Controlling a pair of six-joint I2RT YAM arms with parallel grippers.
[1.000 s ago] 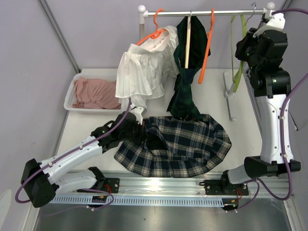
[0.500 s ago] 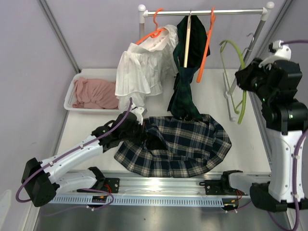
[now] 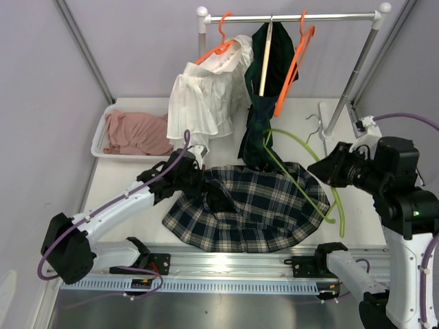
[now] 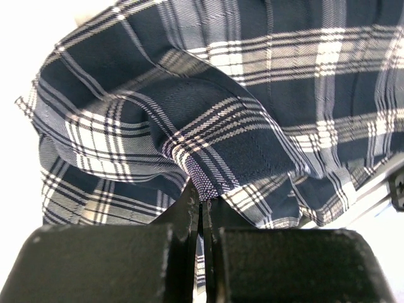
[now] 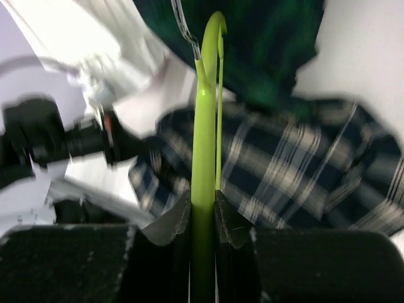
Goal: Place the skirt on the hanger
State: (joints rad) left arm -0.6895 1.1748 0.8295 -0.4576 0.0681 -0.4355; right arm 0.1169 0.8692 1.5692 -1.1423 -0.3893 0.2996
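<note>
A navy and white plaid skirt (image 3: 250, 205) lies spread on the white table near the front edge; it fills the left wrist view (image 4: 240, 113). My left gripper (image 3: 199, 186) is shut on a fold of the skirt's left edge (image 4: 203, 184). My right gripper (image 3: 328, 170) is shut on a lime green hanger (image 3: 302, 171), held high over the skirt's right side; the hanger (image 5: 203, 126) runs up between the jaws in the right wrist view, with the skirt (image 5: 297, 170) behind it.
A clothes rail (image 3: 295, 17) at the back carries orange hangers (image 3: 291, 62), a white garment (image 3: 206, 96) and a dark green plaid garment (image 3: 264, 103) that droops onto the skirt. A white basket (image 3: 106, 123) with pink cloth sits back left. The rail's post foot (image 3: 329, 120) stands on the right.
My right arm has swung down from the rail with the green hanger and carried it left, over the skirt's right side. My left gripper has stayed shut on the skirt's edge, shifting slightly.
</note>
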